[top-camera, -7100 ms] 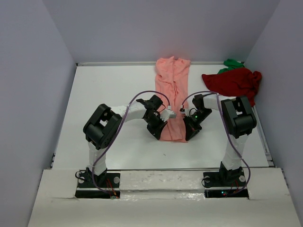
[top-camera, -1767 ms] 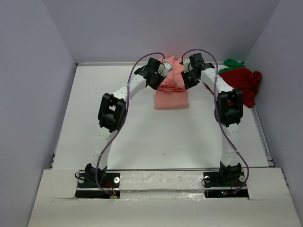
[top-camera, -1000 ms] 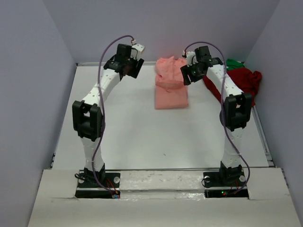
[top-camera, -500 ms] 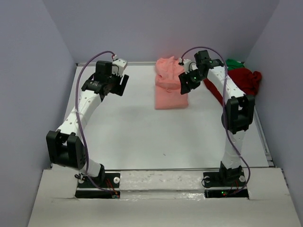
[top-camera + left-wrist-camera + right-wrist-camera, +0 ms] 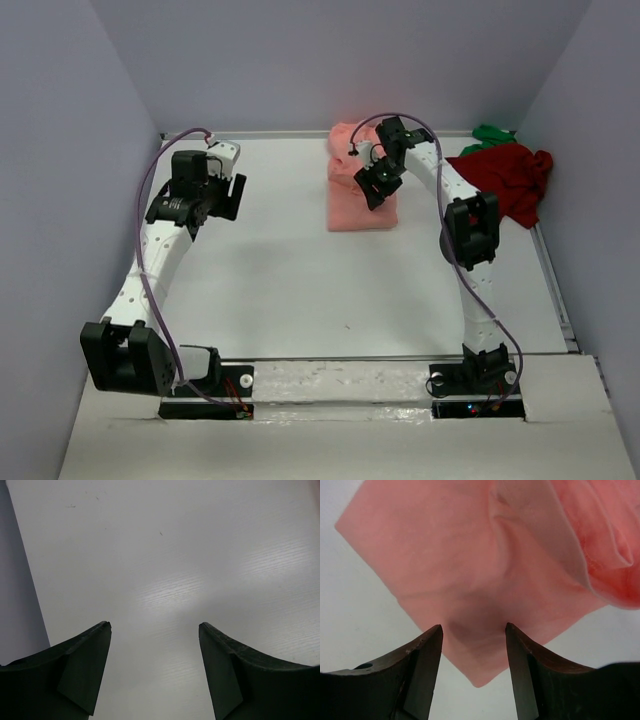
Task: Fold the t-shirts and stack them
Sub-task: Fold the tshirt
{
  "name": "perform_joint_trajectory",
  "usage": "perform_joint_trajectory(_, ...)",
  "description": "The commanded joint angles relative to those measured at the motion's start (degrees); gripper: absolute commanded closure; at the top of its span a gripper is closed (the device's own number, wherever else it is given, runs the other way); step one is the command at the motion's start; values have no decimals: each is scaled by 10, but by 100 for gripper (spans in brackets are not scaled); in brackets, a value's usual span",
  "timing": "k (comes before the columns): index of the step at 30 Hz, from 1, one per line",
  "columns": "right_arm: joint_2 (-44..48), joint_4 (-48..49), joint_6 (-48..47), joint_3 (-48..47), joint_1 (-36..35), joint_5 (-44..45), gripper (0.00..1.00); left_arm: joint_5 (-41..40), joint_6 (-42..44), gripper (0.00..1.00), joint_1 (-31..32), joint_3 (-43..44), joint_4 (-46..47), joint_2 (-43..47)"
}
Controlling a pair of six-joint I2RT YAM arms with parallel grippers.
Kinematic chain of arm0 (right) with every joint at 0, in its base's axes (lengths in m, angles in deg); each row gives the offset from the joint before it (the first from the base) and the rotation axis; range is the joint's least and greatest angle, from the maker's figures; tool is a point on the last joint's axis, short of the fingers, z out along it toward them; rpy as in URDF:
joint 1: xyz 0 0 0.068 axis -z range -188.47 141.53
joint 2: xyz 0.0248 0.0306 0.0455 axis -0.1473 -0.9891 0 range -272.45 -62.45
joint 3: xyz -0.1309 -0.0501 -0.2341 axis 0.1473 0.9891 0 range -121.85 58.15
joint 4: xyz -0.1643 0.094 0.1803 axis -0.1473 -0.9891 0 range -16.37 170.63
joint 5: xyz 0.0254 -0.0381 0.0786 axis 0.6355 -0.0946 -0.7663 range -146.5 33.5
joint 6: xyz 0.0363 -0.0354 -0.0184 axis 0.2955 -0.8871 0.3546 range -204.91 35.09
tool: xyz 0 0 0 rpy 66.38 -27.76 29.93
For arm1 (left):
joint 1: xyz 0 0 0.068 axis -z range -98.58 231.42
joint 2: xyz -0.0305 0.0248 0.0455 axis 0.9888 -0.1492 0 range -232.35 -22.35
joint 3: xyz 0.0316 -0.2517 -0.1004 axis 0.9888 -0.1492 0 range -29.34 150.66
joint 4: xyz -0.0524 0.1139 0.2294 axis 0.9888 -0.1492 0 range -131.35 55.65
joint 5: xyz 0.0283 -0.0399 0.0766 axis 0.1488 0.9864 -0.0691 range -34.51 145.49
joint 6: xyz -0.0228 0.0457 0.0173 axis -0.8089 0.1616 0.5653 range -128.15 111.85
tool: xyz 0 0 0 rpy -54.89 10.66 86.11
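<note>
The salmon-pink t-shirt lies folded in a rough rectangle at the back middle of the table, its far end bunched. My right gripper hovers over its right side, open; in the right wrist view the fingers straddle a corner of the pink cloth without pinching it, right gripper. The dark red t-shirt lies crumpled at the back right, with the green t-shirt showing as a small crumple behind it. My left gripper is over bare table at the back left, open and empty.
The white table is boxed in by grey walls at the left, back and right. A raised rail runs along its right edge. Both arm bases sit at the near edge.
The left arm has swung away from the pink shirt to the back left and lowered. The right gripper has moved left and down over the folded shirt's right side.
</note>
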Motion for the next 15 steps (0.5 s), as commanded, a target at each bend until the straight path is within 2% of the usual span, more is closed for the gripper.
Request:
perform_joint_trajectory(1,-11,-2,-17,38,7,32,41,8,5,18,-10,-16,12,31)
perform_joint_trajectory(6,-2,56,-14,148,7,66,41,18,3,18,-16,-50,17,56)
perform_joint_trajectory(10,-12,68,-5,160,7,67,42,22,3,18,-16,-54,8,49)
perform_joint_trajectory(15,19,54,4,130,7,61,41,25,0,18,-16,-45,4,49)
